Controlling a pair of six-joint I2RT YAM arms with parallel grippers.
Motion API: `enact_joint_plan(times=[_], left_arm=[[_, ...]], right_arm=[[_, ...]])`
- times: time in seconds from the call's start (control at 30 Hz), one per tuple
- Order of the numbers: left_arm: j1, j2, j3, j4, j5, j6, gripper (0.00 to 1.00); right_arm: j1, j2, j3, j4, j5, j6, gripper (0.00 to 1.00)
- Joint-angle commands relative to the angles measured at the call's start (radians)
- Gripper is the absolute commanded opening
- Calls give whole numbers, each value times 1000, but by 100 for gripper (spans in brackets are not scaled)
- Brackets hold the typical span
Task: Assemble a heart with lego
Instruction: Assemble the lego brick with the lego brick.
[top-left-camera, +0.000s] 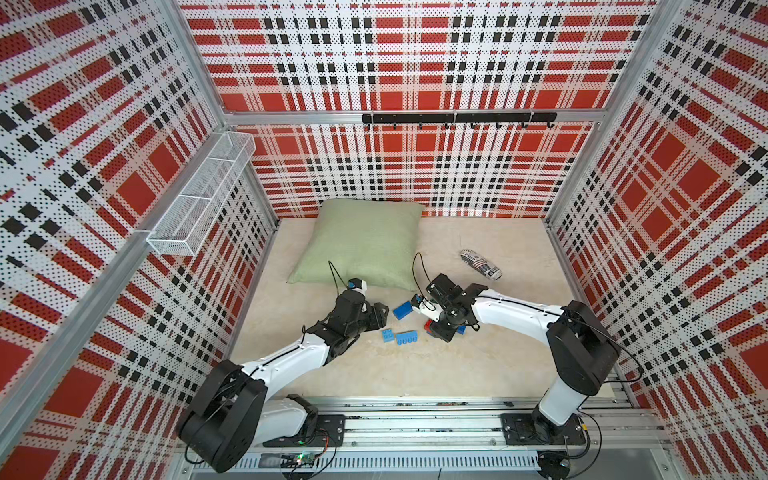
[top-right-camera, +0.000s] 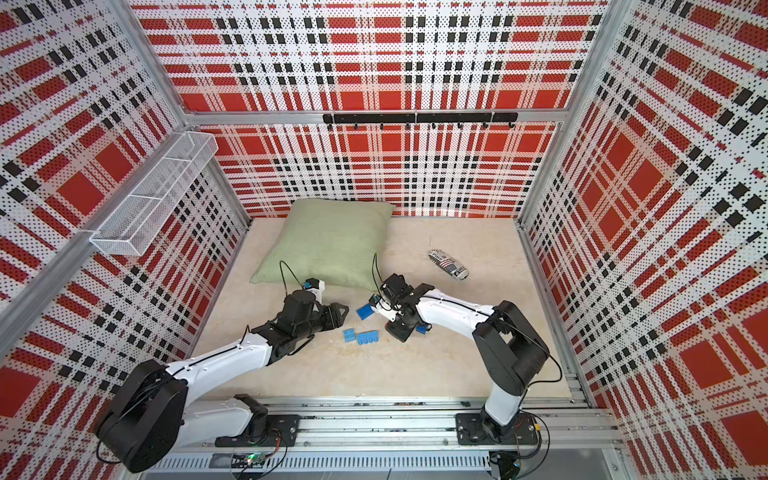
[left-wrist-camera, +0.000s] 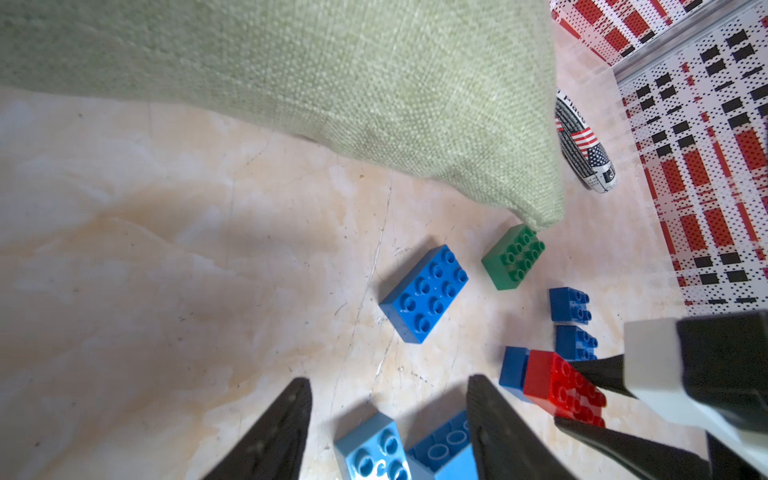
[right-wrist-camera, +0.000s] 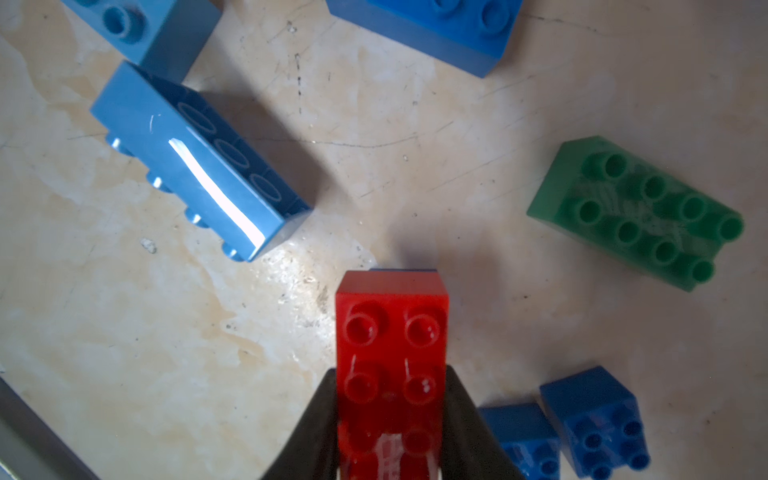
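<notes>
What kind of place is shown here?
Probably a robot test cell: red-and-white plaid perforated wall panels enclose it, and two white-and-black arms stand on an aluminium rail.

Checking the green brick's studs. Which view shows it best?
Right wrist view: the green brick lies whole, close, studs up. Left wrist shows it smaller, beside the pillow. Neither top view shows it.

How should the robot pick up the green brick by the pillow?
Grip the green brick across its two long flat sides, coming straight down from above. It lies flat, studs up, with bare table along both long sides. The pillow has a corner right at one short end, so an end-to-end pinch would likely snag there.
</notes>
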Motion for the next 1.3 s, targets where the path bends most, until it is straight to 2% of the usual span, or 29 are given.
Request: enact_joint_plan(times=[0.0,0.3,0.7,0.93,1.13,1.27], left_arm=[[9,-29,-19,14,7,14,64],[13,-21,-22,22,16,14,65],[15,-29,-25,22,22,9,65],[14,-32,-29,25,21,7,65],[17,-40,-40,40,15,-2,65],[17,-25,-34,53,30,-3,65]], right_arm=[[3,18,15,14,9,-5,28],[-10,43,34,12,-35,-4,29],[-40,43,9,-14,-35,10,29],[-39,98,48,-48,-37,-3,29],[-26,67,-1,1,70,36,29],[-12,25,-33,32,77,66,29]])
